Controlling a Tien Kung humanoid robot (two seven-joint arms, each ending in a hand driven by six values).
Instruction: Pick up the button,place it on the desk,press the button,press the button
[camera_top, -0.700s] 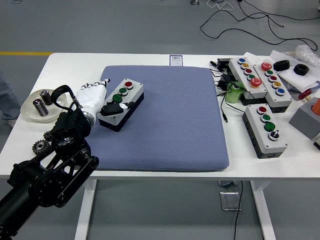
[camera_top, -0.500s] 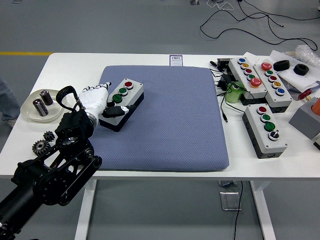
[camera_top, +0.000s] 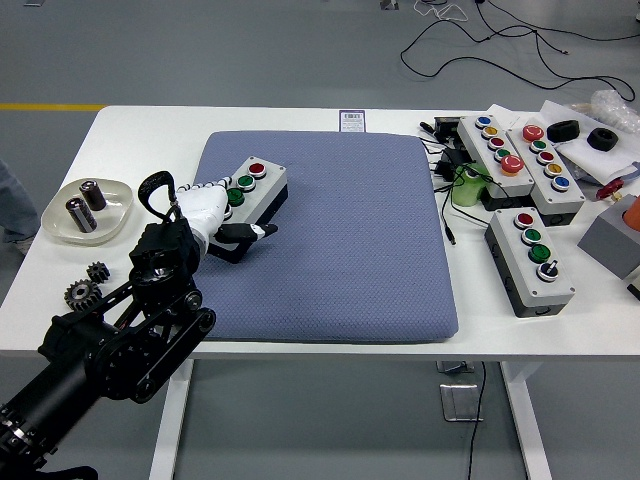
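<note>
A grey button box (camera_top: 257, 186) with a red and a green button on top lies diagonally on the blue mat (camera_top: 350, 240), at its left side. My left hand (camera_top: 212, 208), white-fingered on a black arm, lies over the box's near end and covers its near buttons. Its fingers (camera_top: 205, 187) stretch out along the box's left side and touch it. The thumb (camera_top: 250, 232) points right along the box's near edge. The box rests flat on the mat. My right arm is out of view.
A white dish (camera_top: 60, 218) with two metal cylinders and two small gears (camera_top: 86, 283) lie left of the mat. Three more button boxes (camera_top: 528, 260), cables and a green bottle (camera_top: 467, 185) stand at the right. A person's leg shows at the far left edge.
My left hand has moved down a little over the box's near end. The thumb has slid from the box's top to its near edge. The box has not moved.
</note>
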